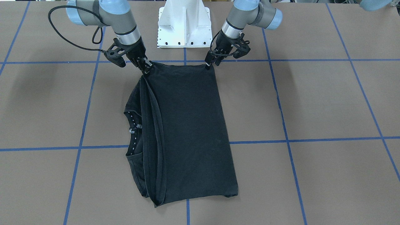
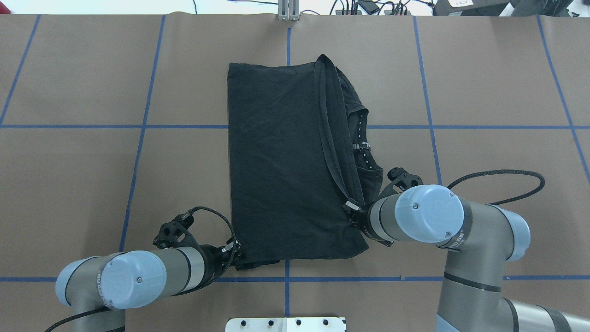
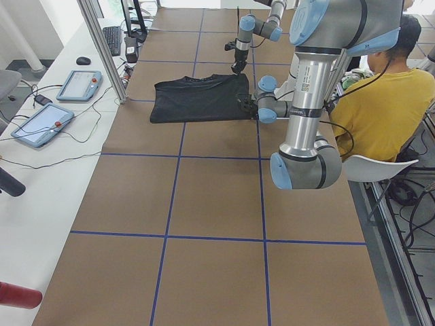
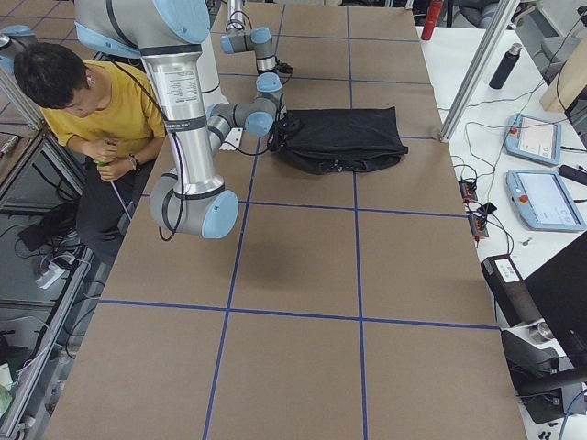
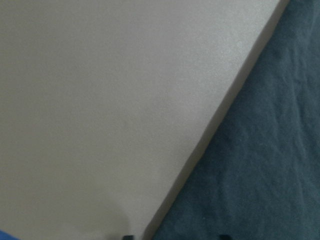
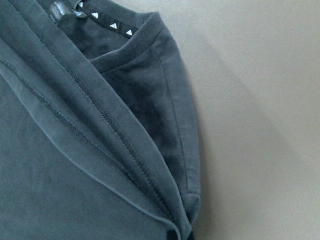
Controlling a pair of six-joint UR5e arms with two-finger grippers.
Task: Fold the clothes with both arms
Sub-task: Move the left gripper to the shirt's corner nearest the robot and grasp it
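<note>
The black T-shirt (image 1: pixel 187 131) lies folded into a tall rectangle on the brown table, plain side up; its logo is hidden. Its collar (image 1: pixel 132 131) with a dotted neck tape pokes out on the robot's right. My left gripper (image 1: pixel 207 66) is closing on the shirt's near corner by the base, low at the table. My right gripper (image 1: pixel 146 69) is shut on the bunched hem edges at the other near corner, which run taut from it. In the overhead view the shirt (image 2: pixel 276 161) lies between my left gripper (image 2: pixel 233 256) and my right gripper (image 2: pixel 351 207).
The white base plate (image 1: pixel 184 28) stands just behind the grippers. Blue tape lines (image 1: pixel 312 140) grid the table. A seated person in yellow (image 3: pixel 380 102) is behind the robot. Tablets (image 3: pixel 78 85) and cables lie on the side bench, with an aluminium post (image 4: pixel 468 73).
</note>
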